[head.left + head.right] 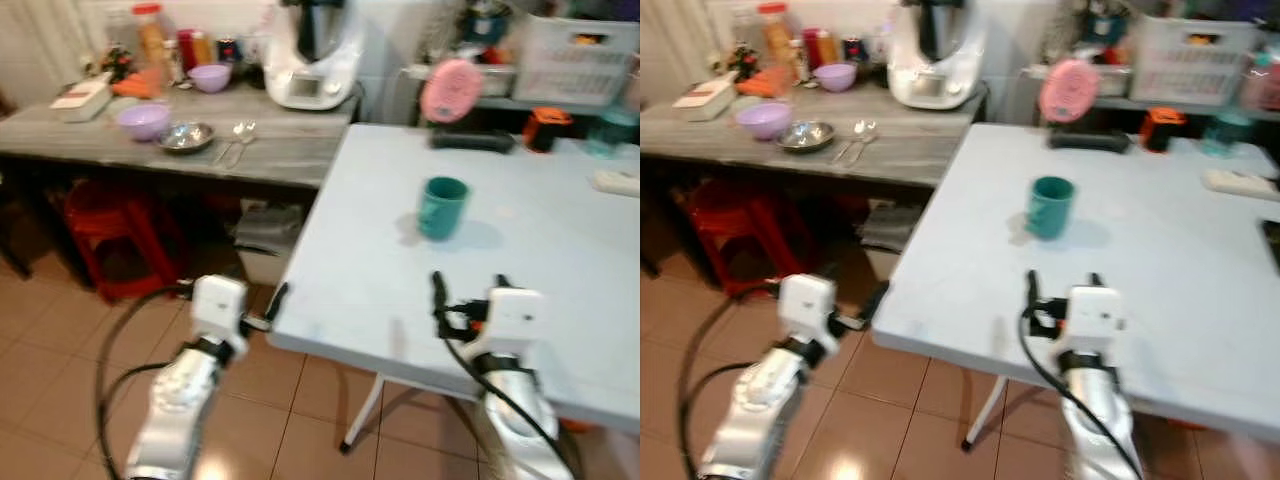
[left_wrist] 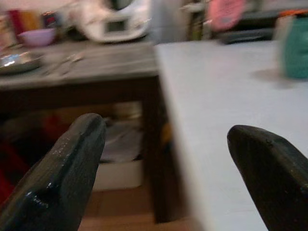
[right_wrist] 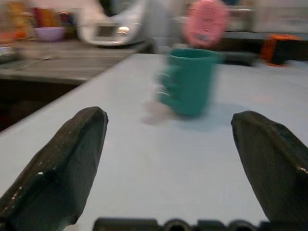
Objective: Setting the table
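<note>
So the robot's moving at the near edge of the pale blue table, both arms low in the frame. Right gripper hovers just over the tabletop at lower centre-right, fingers spread wide with nothing between them. Left gripper sits off the table's near left corner, above the tiled floor, also spread and empty going by its wrist view. Just past the right gripper, middle of the frame, a teal mug stands upright on the table, on its own. Further back in the upper left there's a grey counter with a purple bowl, a small metal dish and what look like spoons lying beside it, then a white kitchen machine behind. My guess is the mug's placed and it's between items now. Next move probably means turning toward that counter and grabbing the bowl or spoons, which needs a reach or a step left.
</note>
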Robot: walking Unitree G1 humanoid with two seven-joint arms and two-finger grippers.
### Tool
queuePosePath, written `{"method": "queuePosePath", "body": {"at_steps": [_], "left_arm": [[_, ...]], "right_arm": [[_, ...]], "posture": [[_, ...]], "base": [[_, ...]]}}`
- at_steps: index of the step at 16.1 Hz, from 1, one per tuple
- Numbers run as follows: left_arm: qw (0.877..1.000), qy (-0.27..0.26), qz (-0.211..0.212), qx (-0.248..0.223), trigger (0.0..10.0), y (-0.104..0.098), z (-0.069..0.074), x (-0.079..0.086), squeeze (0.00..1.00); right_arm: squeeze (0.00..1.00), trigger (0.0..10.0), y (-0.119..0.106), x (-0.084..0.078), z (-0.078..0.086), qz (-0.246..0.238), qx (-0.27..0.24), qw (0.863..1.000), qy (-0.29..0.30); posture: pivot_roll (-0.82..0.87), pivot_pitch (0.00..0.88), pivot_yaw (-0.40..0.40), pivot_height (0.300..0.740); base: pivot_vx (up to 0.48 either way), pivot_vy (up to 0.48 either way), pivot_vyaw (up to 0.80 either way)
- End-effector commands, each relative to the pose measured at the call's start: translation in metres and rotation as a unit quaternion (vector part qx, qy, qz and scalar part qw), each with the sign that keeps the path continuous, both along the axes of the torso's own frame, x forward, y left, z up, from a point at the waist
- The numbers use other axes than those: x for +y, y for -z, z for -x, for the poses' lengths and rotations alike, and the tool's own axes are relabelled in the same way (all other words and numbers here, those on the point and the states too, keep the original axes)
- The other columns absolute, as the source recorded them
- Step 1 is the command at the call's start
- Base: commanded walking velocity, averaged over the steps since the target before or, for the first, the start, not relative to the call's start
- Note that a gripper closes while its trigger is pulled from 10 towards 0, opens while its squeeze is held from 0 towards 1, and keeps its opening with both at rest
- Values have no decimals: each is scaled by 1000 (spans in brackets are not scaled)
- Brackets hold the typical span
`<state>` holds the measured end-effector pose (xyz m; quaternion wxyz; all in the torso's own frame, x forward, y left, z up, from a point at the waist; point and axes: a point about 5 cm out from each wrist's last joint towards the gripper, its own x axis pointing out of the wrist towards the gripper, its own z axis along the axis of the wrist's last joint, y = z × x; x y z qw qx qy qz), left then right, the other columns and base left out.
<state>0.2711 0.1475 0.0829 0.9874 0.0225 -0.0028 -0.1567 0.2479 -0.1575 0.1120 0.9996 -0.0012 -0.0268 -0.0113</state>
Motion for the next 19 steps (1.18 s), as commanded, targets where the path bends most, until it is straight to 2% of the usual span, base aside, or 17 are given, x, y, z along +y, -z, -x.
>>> {"method": "queuePosePath", "body": {"at_steps": [1, 10, 13, 16, 19], "left_arm": [[1000, 8, 1, -5, 10000, -3, -3, -6, 0], [1000, 12, 2, 0, 10000, -2, -2, -7, 0], [1000, 17, 4, 8, 10000, 1, 0, -7, 0], [996, 87, 25, -1, 10000, -1, 12, -8, 0], [984, 174, 36, 19, 10000, -2, 26, -6, 0]], "right_arm": [[0, 10000, -1, -6, 0, 5, -2, 1000, 9], [0, 10000, -1, -7, -1, 4, -2, 1000, 20], [0, 10000, 0, -7, -3, 7, 0, 1000, 27], [0, 10000, 4, -9, -2, 22, 12, 999, 34], [0, 10000, 3, -10, -10, 23, 14, 999, 33]], "posture": [[-1, 0, 39, 740], [-2, 0, 38, 740], [0, 0, 36, 740], [5, 0, 28, 740], [7, 0, 22, 740]], "base": [[292, 0, 0], [285, 0, 0], [0, 0, 0], [0, 0, 0], [0, 0, 0]]}}
